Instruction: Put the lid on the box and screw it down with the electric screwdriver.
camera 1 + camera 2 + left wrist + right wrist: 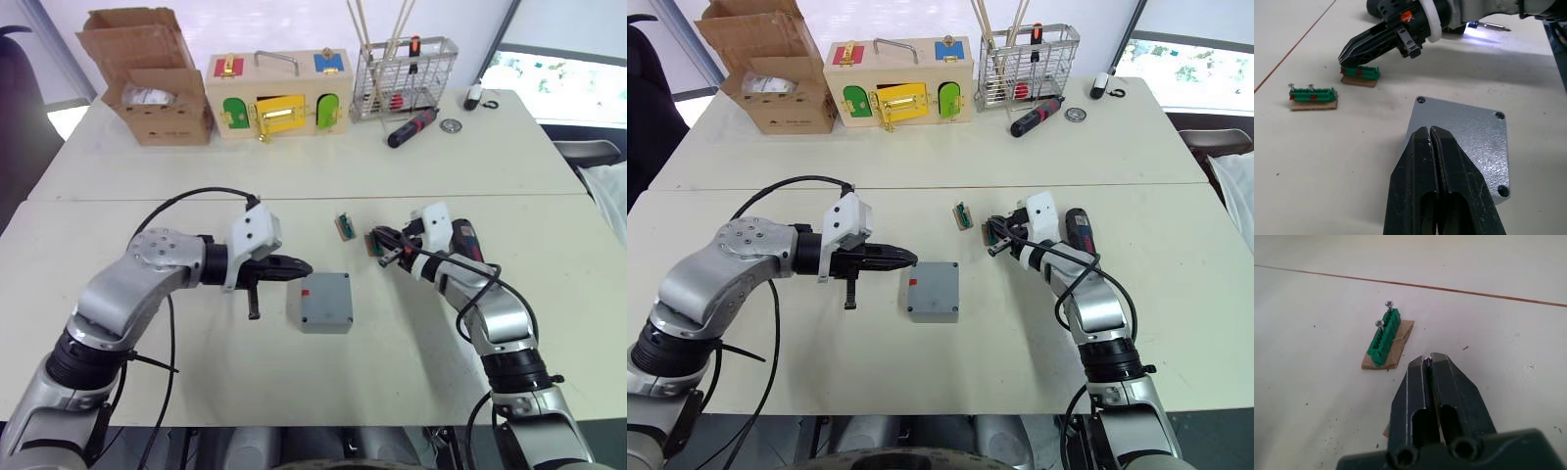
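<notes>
Lid: seated on box, screw holes empty. Right gripper, at its 2 o'clock, pinches a small screw above a green holder; lift straight. Left gripper: closed, empty.

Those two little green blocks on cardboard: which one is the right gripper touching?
The green block nearer the grey box; the right gripper rests on it. The other block lies apart, screws upright.

Cardboard carton: dark print on the front face, too small to read.
Box: small red mark on top, no lettering legible.
Wooden box with coloured doors: no readable text.
Elsewhere: no legible words, brands or numbers.
</notes>
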`<state>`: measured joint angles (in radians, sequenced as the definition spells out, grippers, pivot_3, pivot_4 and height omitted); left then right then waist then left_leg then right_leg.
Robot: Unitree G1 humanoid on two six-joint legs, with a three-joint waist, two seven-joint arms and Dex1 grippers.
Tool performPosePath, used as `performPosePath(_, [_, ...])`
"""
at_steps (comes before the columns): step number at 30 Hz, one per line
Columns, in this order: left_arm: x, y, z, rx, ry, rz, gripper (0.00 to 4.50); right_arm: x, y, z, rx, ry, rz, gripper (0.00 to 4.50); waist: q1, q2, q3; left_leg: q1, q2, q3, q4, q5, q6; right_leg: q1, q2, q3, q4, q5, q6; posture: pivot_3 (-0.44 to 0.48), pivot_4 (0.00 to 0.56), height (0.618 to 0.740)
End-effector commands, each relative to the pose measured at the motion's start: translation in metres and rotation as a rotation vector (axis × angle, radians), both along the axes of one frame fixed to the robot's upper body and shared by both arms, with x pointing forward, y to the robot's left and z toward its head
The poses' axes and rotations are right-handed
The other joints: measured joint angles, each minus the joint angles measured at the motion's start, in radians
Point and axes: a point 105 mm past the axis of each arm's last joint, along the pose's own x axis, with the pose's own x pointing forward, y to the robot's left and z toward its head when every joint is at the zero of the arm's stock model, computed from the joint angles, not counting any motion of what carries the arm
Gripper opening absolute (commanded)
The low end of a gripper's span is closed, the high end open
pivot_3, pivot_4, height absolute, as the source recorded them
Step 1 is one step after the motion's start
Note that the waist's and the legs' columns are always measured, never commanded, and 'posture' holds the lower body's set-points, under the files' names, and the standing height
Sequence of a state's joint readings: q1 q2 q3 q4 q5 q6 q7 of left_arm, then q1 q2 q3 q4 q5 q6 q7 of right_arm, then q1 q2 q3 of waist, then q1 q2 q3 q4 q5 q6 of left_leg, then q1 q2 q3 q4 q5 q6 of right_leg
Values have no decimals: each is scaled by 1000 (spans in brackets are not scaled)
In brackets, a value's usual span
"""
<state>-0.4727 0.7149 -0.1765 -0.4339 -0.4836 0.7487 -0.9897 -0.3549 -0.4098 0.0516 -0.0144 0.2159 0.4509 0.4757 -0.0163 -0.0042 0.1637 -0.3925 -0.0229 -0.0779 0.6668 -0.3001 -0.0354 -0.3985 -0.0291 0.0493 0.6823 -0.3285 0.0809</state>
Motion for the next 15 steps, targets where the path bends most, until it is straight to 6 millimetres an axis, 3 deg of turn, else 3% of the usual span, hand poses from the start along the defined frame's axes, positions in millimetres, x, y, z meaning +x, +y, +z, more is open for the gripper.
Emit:
performPosePath(1, [-1,-1,5,-7,-33,-6,0,2,1,14,7,-57,5,19,0,0,0,0,0,0,0,0,0,0,0,0,0,0,0,0,150,740])
performPosePath(15, [-1,0,2,-12,-12,-9,0,-9,4,54,15,-202,50,19,0,0,0,0,0,0,0,0,0,0,0,0,0,0,0,0,150,740])
